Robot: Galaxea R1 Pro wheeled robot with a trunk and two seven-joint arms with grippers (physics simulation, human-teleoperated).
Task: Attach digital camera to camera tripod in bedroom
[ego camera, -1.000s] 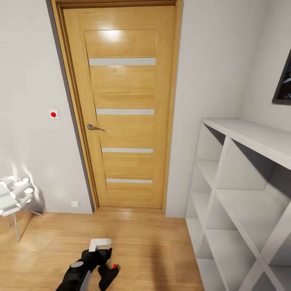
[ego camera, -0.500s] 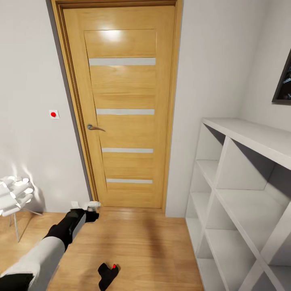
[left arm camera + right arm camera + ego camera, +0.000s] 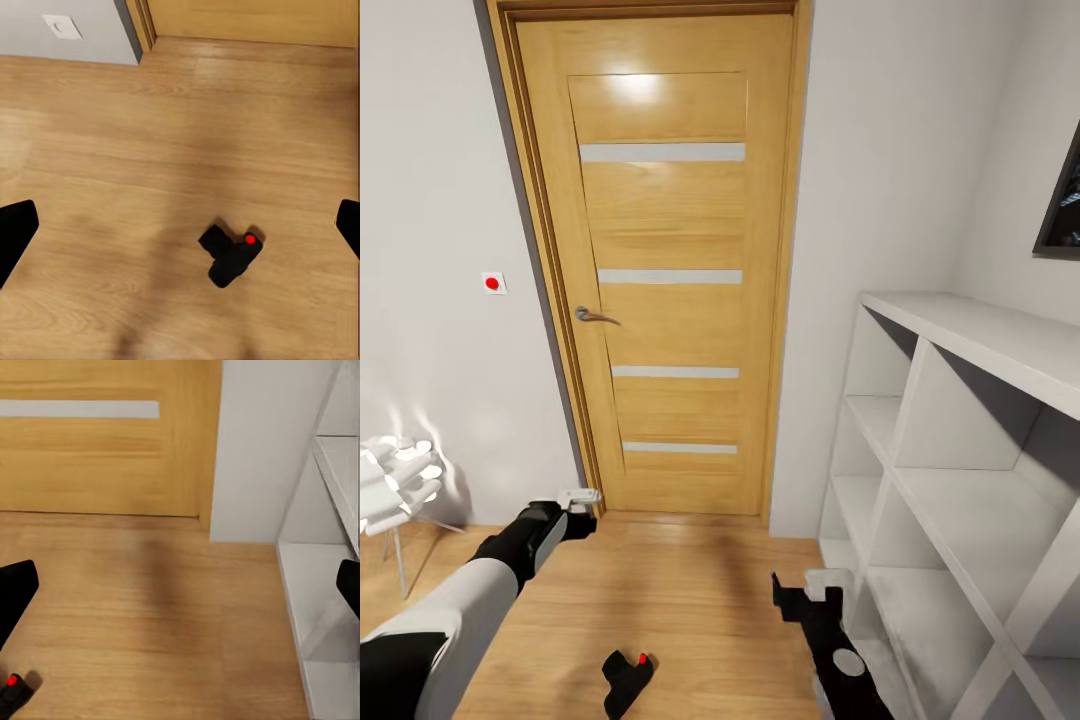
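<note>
Digital camera (image 3: 626, 678) lies on the near wood floor (image 3: 700, 590), ungrasped. Left gripper (image 3: 582, 497) is raised far left, right gripper (image 3: 812, 590) near right; both jaws spread. Pickup is judged pending: one gripper must be lowered over the camera.

Lay on the floor (image 3: 700, 600): camera (image 3: 626, 678), before the door (image 3: 660, 270), lamp (image 3: 395, 485) left, shelves (image 3: 960, 480) right
</note>
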